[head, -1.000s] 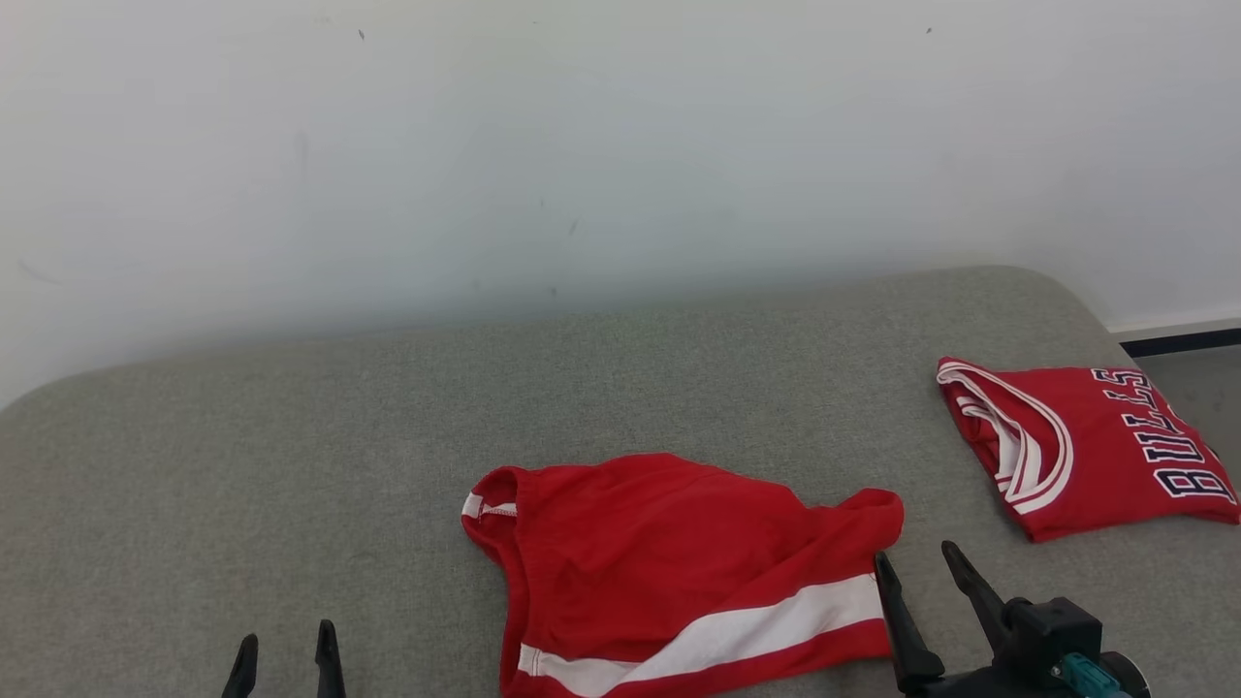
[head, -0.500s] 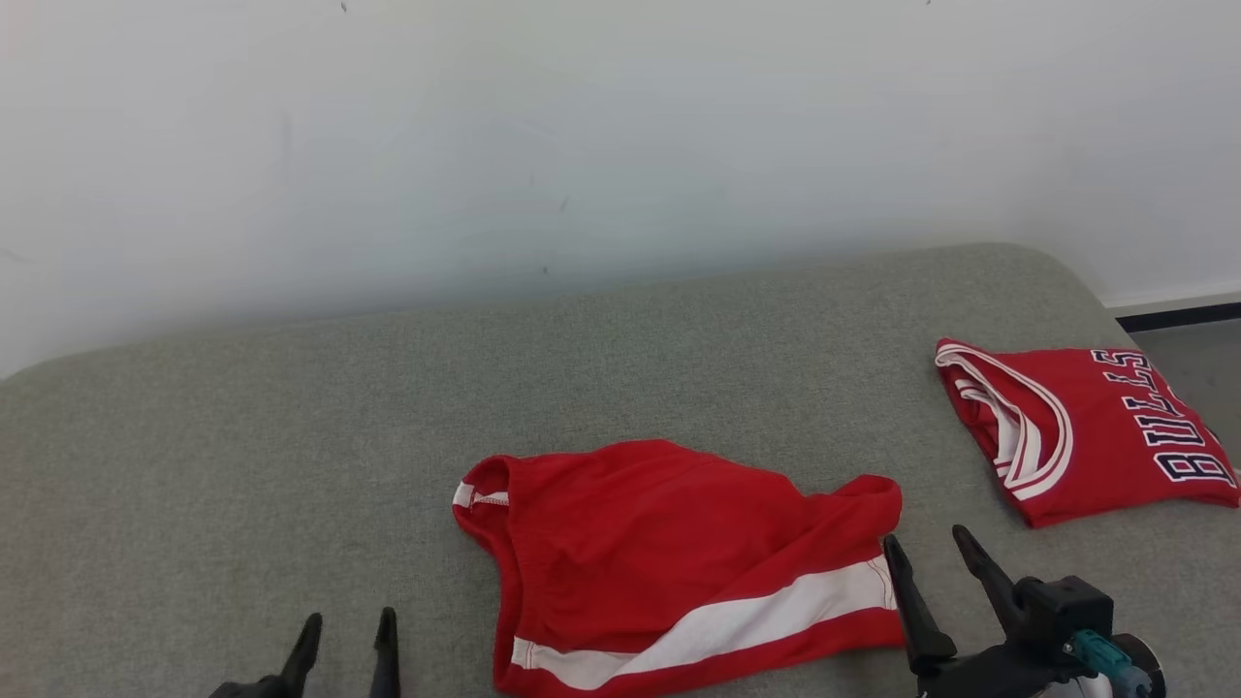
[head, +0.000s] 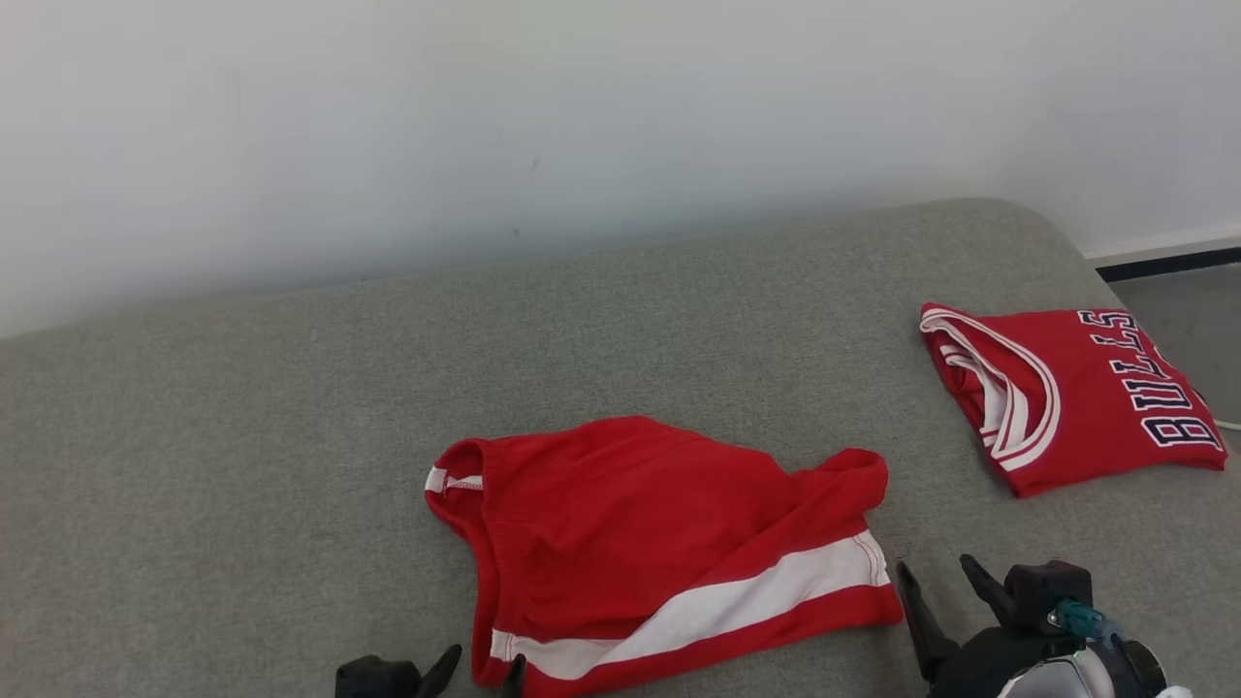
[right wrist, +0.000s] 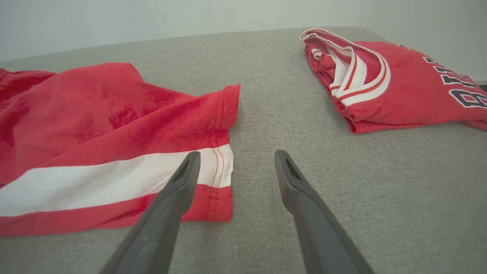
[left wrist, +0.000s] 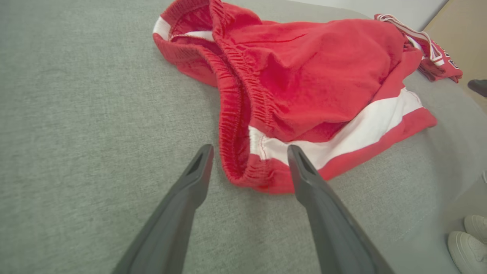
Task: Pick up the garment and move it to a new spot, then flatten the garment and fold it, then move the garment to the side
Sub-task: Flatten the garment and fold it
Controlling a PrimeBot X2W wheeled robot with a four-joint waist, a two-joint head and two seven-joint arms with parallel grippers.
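Hovering with fingers spread, the left end effector (left wrist: 250,148) flanks the waistband corner of the red shorts (left wrist: 312,76), which lie crumpled on the grey surface (left wrist: 76,114). The right end effector (right wrist: 236,152), also spread and empty, is at the shorts' hem corner, with a folded red jersey (right wrist: 399,83) ahead to its right.

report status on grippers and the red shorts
Left gripper open over waistband corner. Right gripper open by hem corner. Red shorts crumpled, unheld. Folded jersey lies apart, nothing blocking.
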